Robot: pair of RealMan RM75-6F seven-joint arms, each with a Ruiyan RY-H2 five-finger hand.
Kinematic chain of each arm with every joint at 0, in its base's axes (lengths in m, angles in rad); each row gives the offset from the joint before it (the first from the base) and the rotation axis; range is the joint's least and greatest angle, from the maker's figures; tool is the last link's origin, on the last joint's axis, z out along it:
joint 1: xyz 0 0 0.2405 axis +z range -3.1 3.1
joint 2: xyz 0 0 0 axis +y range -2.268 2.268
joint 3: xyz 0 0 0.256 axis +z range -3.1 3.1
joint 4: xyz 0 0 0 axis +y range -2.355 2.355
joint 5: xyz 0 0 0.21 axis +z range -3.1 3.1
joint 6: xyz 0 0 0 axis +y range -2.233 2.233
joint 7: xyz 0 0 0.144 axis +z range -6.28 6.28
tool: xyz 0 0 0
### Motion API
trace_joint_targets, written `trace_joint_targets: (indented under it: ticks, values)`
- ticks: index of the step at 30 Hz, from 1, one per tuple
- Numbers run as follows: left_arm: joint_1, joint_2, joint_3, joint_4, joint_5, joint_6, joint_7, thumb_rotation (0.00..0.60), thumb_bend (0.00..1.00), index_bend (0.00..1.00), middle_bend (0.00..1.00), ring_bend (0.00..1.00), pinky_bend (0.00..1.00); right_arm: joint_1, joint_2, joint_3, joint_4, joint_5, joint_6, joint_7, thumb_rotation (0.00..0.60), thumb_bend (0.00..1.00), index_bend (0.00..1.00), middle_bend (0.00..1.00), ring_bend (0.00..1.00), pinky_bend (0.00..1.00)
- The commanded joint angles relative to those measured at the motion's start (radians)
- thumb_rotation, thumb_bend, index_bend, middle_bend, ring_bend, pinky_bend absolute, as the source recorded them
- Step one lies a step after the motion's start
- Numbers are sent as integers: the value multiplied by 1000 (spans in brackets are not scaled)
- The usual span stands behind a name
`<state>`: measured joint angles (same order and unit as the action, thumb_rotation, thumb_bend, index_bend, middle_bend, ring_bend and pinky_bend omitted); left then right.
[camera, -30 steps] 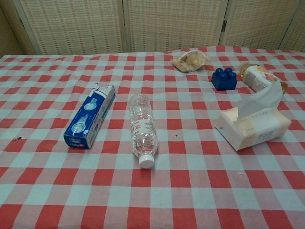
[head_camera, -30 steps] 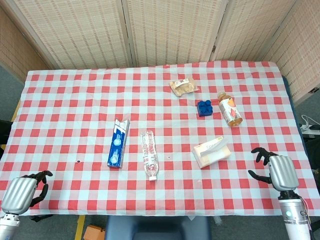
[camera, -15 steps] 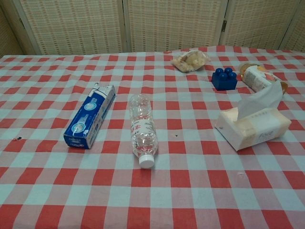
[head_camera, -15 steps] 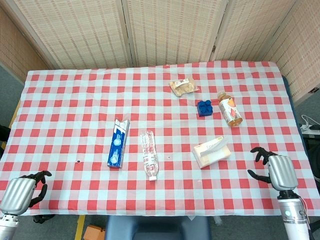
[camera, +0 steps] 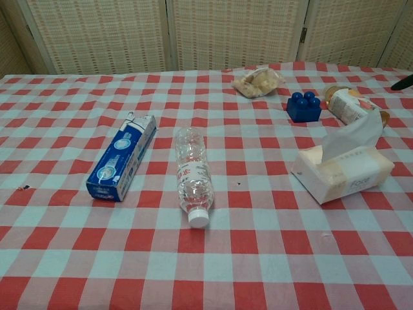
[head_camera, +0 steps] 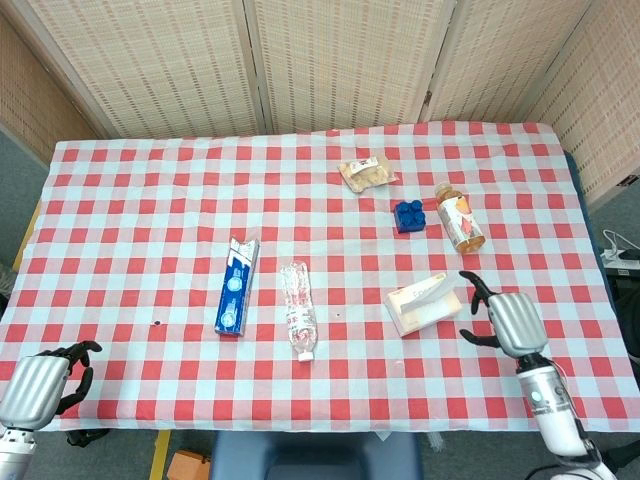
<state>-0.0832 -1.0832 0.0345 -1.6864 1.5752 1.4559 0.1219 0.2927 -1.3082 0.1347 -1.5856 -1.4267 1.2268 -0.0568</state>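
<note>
My right hand (head_camera: 507,320) hovers over the table's right side, just right of the tissue box (head_camera: 423,304) (camera: 342,169), with its dark fingers spread and nothing in them. One dark fingertip (camera: 402,82) pokes in at the right edge of the chest view. My left hand (head_camera: 38,384) hangs off the table's near left corner, fingers curled loosely and apart, holding nothing. Nearest to it is the blue toothpaste box (head_camera: 236,287) (camera: 122,165).
On the red-and-white checked cloth (head_camera: 150,210) lie a clear water bottle (head_camera: 298,308) (camera: 193,175), a blue toy brick (head_camera: 408,215) (camera: 304,106), a juice bottle on its side (head_camera: 459,217) (camera: 352,106) and a snack bag (head_camera: 365,173) (camera: 257,81). Wicker screens stand behind.
My right hand has moved left and forward over the table toward the tissue box. Its fingertip now shows in the chest view. The left hand is still.
</note>
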Motion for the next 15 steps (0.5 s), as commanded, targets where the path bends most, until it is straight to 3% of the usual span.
trace_joint_targets:
  ticks: [1,9,13,15]
  values:
    - [0,1,1,1,2,1,0,600,538,384,503,567,610,59,-61,31,53,30,-57,-29,600,45,134,609,715,978]
    - [2,0,-1,3,2,5,-6,600,538,384,503,567,610,110,-126,40,100,78,-112,-56,600,68,257,666,752,997]
    - [1,0,-2,4,0,2,-7,600,538,384,503,567,610,119,-139,37,115,81,-116,-45,600,213,495,695,769,1000]
    - [1,0,-2,3,1,4,-7,600,538,384,503,567,610,124,-141,34,121,85,-122,-51,600,342,599,701,773,1000]
